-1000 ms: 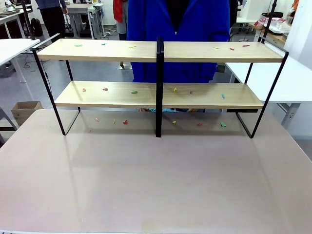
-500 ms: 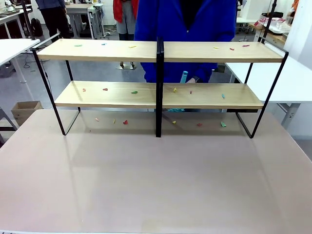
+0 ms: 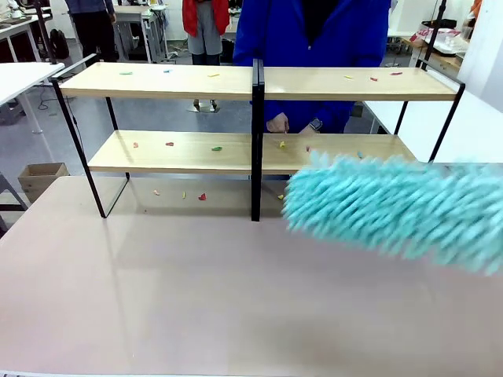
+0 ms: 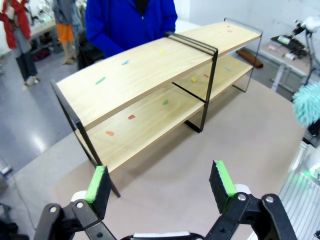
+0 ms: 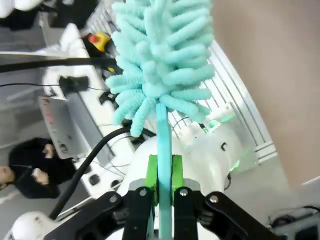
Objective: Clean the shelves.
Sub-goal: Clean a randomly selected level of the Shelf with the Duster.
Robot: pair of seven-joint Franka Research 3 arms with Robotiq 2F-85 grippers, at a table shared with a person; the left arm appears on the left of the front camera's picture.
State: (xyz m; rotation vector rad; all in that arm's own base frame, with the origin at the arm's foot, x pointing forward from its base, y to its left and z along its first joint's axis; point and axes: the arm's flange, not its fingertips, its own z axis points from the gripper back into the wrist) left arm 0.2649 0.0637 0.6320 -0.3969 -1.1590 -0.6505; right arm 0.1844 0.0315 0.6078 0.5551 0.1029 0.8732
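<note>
The left gripper [image 4: 160, 182] is hanging above the near tabletop with its green pads [image 4: 97, 182] standing wide apart and nothing between them. The right gripper [image 5: 164, 175] is clamping its jaws on the thin turquoise handle [image 5: 164, 130] of a duster [image 5: 160, 55], whose shaggy turquoise head is rising toward 12 o'clock in the right wrist view. In the front view the duster [image 3: 393, 208] is appearing blurred at 3 o'clock, above the beige tabletop [image 3: 236, 290] and overlapping the right end of the lower board. The shelves [image 3: 157, 81] are standing at 12 o'clock on the far part of the tabletop, spanning most of its width. They are showing two long light-wood boards, one above the other, carried in a thin black frame with a black post at the centre. In the left wrist view the shelves [image 4: 140, 75] are running diagonally from 9 o'clock toward 1 o'clock. Small coloured scraps [image 3: 216, 148] in red, green, yellow and blue are lying scattered on both boards, and more scraps are lying on the tabletop beneath the lower board [image 3: 202, 196]. Behind the shelves at 12 o'clock, a person in a blue jacket [image 3: 314, 23] is standing with one hand [image 3: 277, 122] just above the lower board, right of the centre post. At 9 o'clock, a cardboard box [image 3: 41, 174] is sitting on the floor.
</note>
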